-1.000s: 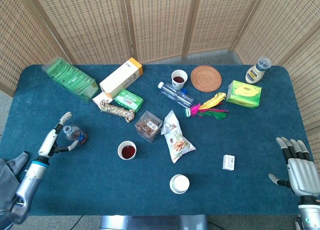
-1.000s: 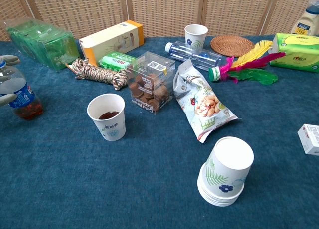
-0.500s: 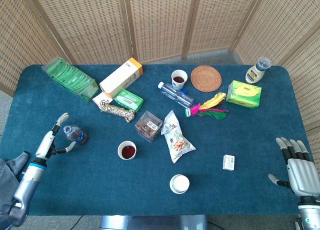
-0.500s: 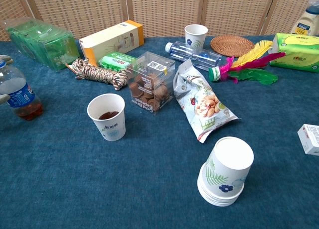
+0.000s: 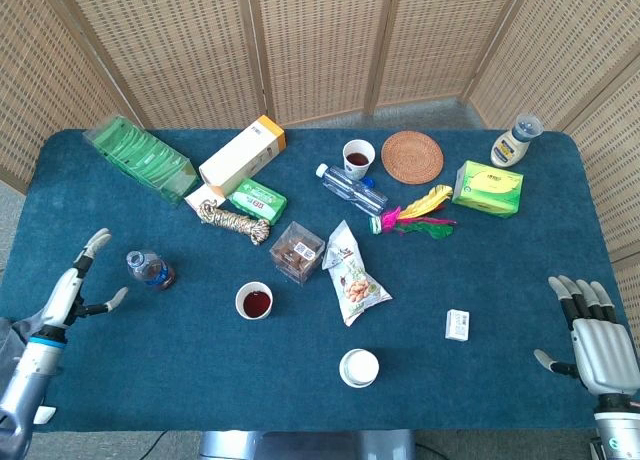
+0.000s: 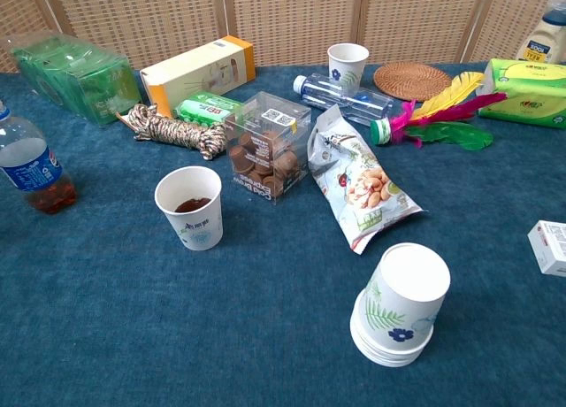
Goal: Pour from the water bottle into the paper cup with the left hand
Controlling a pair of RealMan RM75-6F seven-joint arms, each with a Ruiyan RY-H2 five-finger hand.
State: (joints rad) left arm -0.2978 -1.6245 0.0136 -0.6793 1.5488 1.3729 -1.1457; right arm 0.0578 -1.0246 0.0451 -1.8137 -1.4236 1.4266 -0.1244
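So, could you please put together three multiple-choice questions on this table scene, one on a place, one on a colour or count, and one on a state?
1. Where does the water bottle stand?
A. beside the woven coaster
B. near the table's left edge
C. on the stack of cups

2. How many upright paper cups hold dark liquid?
A. one
B. two
C. four

3. What is the left hand doing?
A. gripping the bottle
B. open, apart from the bottle
C. pressing on the cup

Answers:
1 B, it stands upright at far left in the head view.
2 B, the near paper cup and the far paper cup.
3 B, its fingers are spread, with bare cloth between hand and bottle.
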